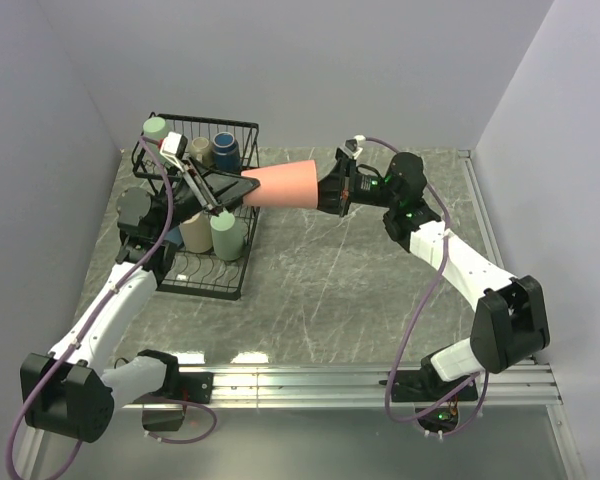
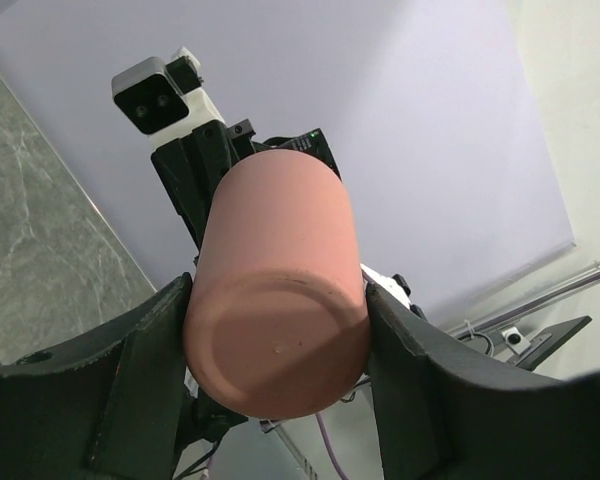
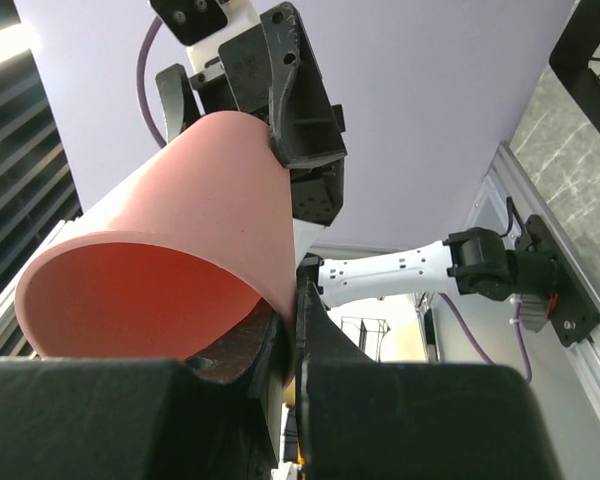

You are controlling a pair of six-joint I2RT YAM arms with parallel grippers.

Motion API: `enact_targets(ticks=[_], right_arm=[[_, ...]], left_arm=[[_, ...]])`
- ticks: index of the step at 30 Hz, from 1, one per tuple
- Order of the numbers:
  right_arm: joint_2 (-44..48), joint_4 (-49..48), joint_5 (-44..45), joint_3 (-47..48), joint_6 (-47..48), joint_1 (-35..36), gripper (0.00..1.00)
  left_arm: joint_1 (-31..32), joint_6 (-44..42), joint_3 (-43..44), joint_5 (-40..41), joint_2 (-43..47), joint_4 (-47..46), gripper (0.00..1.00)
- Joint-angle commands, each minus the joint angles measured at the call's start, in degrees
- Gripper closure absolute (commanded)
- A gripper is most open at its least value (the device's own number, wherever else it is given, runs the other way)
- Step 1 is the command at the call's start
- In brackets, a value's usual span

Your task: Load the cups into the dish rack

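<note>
The worktop (image 1: 360, 290) carries the rack (image 1: 242, 126) at its far left, on the left arm's side. Several cups (image 1: 227, 236) already stand in it. The salmon cup (image 1: 280, 185) is off the worktop, just right of the rack, lying roughly level and held at both ends. I judge this to be a handover: the rack sits nearer the left arm, so the right arm presents the cup base-first. The right fingers (image 3: 410, 420) pinch the rim wall, one inside the mouth and one outside, which leaves the body free. The left fingers (image 2: 140, 380) press against both sides of the base end. The next step, as I judge it, is for the right fingers to release.
</note>
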State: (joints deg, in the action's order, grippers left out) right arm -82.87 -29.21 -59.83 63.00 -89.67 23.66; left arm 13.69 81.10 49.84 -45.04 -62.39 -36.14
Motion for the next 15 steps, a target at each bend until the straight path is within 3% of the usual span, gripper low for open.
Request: enact_targets(ticks=[1,3,4,7,11,15], right_arm=[[0.4,-0.2,1.5,2.3,1.6,0.2,1.0],[1.1,5.7,2.3,2.8,5.5,0.1,0.73],[1.6,8.0,2.4,3.3,6.9,0.0,0.52],[3.1,18.0,3.0,3.7,14.3,-0.6,0.34],[6.7,38.0,7.1,2.4,29.2,-2.5,0.28],[10.6,50.1,12.7,-1.7,37.2,-5.5,0.27]], left_arm=[[0.2,-3.3,2.2,-1.5,1.0,2.1,0.98],[0.2,-5.0,3.8,-1.5,1.0,5.0,1.0],[0.2,-7.7,4.6,-1.5,1.3,9.1,1.0],[0.1,-14.9,8.8,-1.1,1.5,17.6,1.0],[-1.1,-24.7,14.6,0.9,1.9,35.9,1.0],[-2.9,-34.1,17.1,5.5,2.8,50.9,1.0]])
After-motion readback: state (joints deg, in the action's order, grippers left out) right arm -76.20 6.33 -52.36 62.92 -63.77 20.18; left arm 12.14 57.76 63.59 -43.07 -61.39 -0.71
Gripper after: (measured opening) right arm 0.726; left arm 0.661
